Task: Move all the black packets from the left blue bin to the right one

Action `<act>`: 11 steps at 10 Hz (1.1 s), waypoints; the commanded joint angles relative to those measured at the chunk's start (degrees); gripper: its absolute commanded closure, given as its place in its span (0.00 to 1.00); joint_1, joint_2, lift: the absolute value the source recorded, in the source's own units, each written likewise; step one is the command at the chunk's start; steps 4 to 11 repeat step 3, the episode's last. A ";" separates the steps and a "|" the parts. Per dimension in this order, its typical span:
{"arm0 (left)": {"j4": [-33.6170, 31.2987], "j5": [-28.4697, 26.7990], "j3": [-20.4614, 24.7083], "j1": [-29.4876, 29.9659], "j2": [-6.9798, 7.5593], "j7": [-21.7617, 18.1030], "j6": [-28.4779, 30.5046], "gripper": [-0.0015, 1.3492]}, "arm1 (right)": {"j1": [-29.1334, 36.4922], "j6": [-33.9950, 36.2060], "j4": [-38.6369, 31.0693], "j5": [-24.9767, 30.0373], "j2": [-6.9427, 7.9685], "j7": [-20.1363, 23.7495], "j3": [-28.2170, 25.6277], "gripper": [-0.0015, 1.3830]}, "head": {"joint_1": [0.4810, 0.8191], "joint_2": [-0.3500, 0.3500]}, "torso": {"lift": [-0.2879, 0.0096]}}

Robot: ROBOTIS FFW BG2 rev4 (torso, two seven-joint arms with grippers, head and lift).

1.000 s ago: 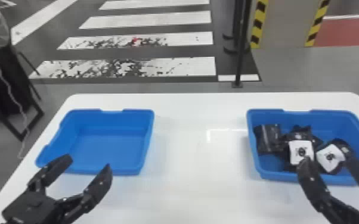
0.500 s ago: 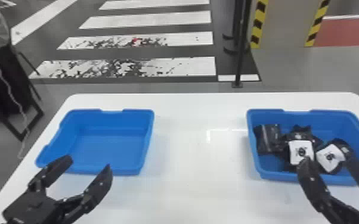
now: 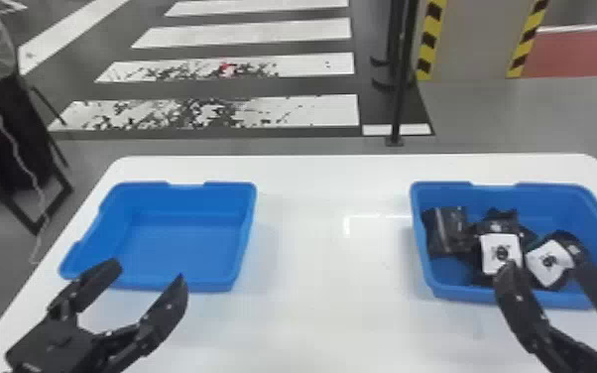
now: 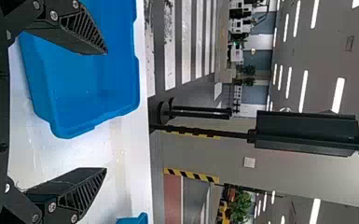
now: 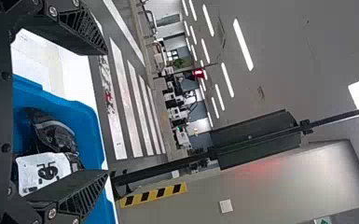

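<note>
I've got the white counter [image 3: 332,307] w/ 2 bins on it: L blue bin [image 3: 178,253], its floor showing, & R blue bin [image 3: 466,292], well apart. My L pincer [image 3: 148,273] is open by L bin's near side; R pincer [image 3: 543,270] is also open, at R bin's near side, can't tell if touching pkts. Black packets [image 3: 448,230] lie bunched in R bin, 2 w/ white labels [image 3: 501,253] facing up.
</note>
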 commanded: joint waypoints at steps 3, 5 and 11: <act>0.00 0.13 0.00 0.00 0.00 0.00 0.01 0.13 | 0.00 0.00 0.01 -0.15 0.00 0.04 0.04 0.09 | 0.63 0.67 | 0.35; 0.00 0.13 0.00 0.00 0.00 0.00 0.01 0.13 | 0.00 0.00 0.01 -0.15 0.00 0.04 0.04 0.09 | 0.63 0.67 | 0.35; 0.00 0.13 0.00 0.00 0.00 0.00 0.01 0.13 | 0.00 0.00 0.01 -0.15 0.00 0.04 0.04 0.09 | 0.63 0.67 | 0.35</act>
